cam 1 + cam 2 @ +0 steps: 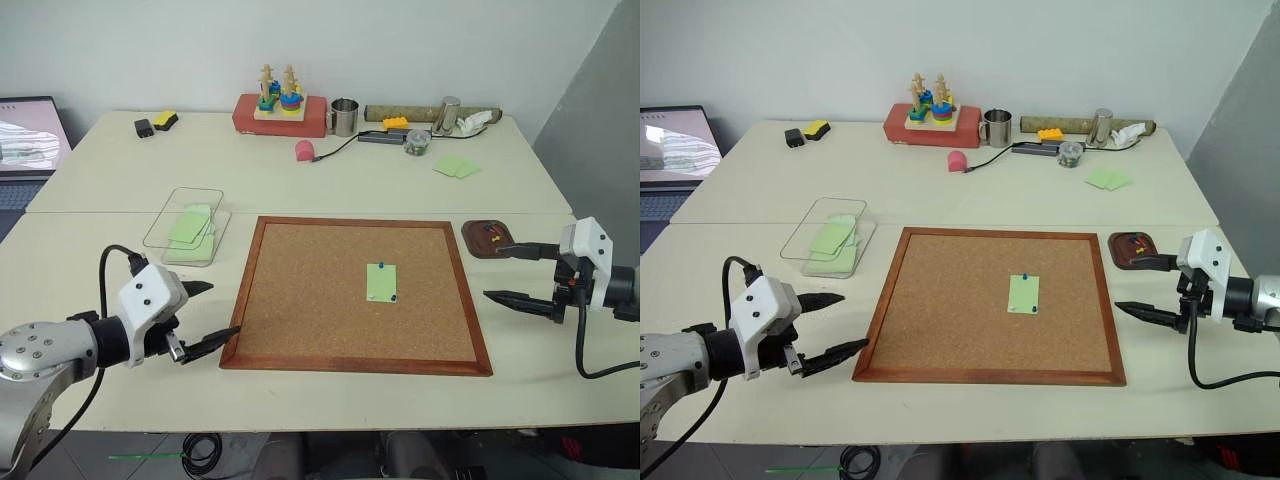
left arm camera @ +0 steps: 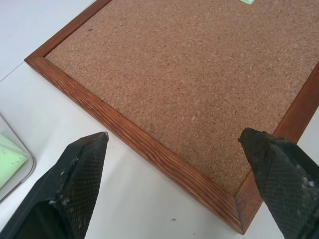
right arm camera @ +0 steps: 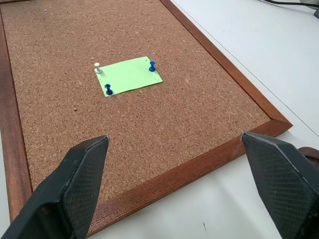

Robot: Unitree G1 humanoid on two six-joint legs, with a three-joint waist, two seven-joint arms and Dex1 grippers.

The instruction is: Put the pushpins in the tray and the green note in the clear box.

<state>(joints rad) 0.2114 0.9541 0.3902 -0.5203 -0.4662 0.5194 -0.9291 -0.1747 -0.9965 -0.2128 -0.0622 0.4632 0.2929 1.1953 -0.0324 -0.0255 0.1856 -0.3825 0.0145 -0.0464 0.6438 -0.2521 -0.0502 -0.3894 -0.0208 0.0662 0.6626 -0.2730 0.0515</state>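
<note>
Behind cork board (image 1: 330,300): mug (image 1: 344,117), laptop (image 1: 28,140)

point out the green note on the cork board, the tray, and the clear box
Green note (image 3: 130,75): right wrist view, middle of the paper.
Tray (image 1: 478,241): left eye view, bare left part of its floor.
Clear box (image 1: 176,207): left eye view, left wall.

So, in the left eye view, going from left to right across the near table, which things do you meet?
left gripper → clear box → cork board → green note → tray → right gripper
</note>
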